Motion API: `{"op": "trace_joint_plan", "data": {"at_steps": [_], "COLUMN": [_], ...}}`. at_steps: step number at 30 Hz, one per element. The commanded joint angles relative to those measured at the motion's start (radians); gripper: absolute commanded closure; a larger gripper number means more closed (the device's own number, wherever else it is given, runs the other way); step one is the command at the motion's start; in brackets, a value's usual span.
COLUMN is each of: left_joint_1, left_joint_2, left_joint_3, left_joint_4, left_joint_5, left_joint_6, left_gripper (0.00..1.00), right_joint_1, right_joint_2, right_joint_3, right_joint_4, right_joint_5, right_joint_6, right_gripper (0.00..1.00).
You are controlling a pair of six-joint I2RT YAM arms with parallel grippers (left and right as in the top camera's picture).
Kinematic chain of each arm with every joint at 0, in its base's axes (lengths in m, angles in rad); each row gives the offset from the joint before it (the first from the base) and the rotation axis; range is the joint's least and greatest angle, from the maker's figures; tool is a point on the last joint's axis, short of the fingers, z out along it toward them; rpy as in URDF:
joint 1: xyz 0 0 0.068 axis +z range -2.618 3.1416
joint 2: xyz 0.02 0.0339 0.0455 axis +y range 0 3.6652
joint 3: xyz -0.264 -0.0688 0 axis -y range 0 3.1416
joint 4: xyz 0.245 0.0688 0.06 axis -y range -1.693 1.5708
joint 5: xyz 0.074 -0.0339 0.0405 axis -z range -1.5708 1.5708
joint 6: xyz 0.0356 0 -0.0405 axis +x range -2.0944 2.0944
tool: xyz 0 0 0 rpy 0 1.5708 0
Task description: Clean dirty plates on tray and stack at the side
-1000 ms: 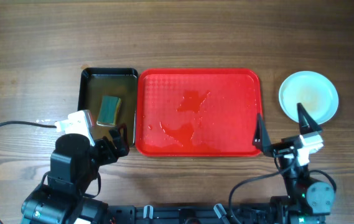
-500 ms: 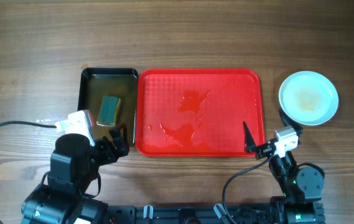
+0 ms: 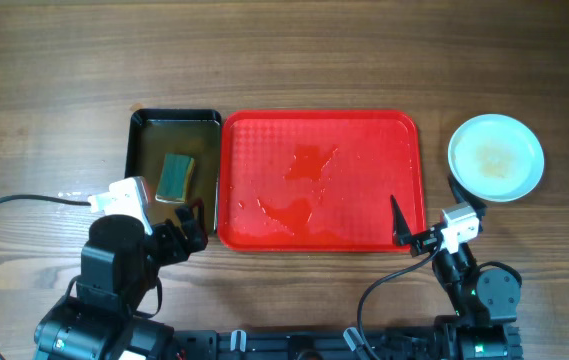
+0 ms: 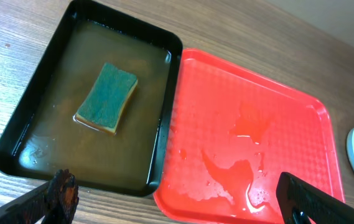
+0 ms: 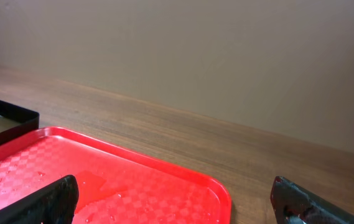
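Left gripper (image 4: 175, 186) and right gripper (image 5: 173, 190) are hanging open, empty. The plates (image 3: 496, 155), upper right, are showing a brownish tint, probably risking an unclean stack.

One red tray (image 3: 319, 114). One black basin (image 3: 174, 115). One green sponge (image 3: 175, 177). One pale plate (image 3: 496, 156) countable from above, any stacked under it impossible to tell. Two grippers: left gripper (image 4: 180, 199), right gripper (image 5: 177, 202). One wooden table (image 3: 284, 50).

No legible text (any view)
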Motion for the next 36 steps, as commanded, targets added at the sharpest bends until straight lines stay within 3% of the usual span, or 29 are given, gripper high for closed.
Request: {"op": "trace_joint_plan", "data": {"at_steps": [1, 5, 8, 11, 13, 16, 24, 36], "left_joint_1": [0.036, 0.134, 0.23, 0.25, 0.25, 0.246, 0.245, 0.232], "left_joint_2": [-0.041, -0.189, -0.372, -0.547, -0.553, -0.555, -0.555, -0.553], "left_joint_3": [-0.017, -0.186, -0.427, -0.624, -0.67, -0.711, -0.744, -0.744], "left_joint_4": [-0.023, 0.163, 0.425, 0.675, 0.774, 0.903, 0.813, 0.812], "left_joint_5": [-0.01, 0.064, 0.175, 0.186, 0.182, 0.163, 0.118, 0.121], "left_joint_6": [0.011, 0.114, 0.131, 0.158, 0.176, 0.294, 0.336, 0.336], "left_gripper": [0.0, 0.0, 0.0, 0.0, 0.0, 0.0, 0.0, 0.0], "right_joint_1": [0.004, 0.004, 0.004, 0.004, 0.004, 0.004, 0.004, 0.004], "right_joint_2": [-0.011, -0.011, -0.011, -0.011, -0.011, -0.011, -0.011, -0.011], "right_joint_3": [-0.001, -0.001, -0.001, -0.001, -0.001, -0.001, -0.001, -0.001], "right_joint_4": [0.004, 0.004, 0.004, 0.004, 0.004, 0.004, 0.004, 0.004], "right_joint_5": [-0.017, -0.017, -0.017, -0.016, -0.017, -0.017, -0.017, -0.017], "right_joint_6": [-0.014, -0.014, -0.014, -0.014, -0.014, -0.014, -0.014, -0.014], "right_gripper": [0.0, 0.0, 0.01, 0.01, 0.01, 0.01, 0.0, 0.0]}}
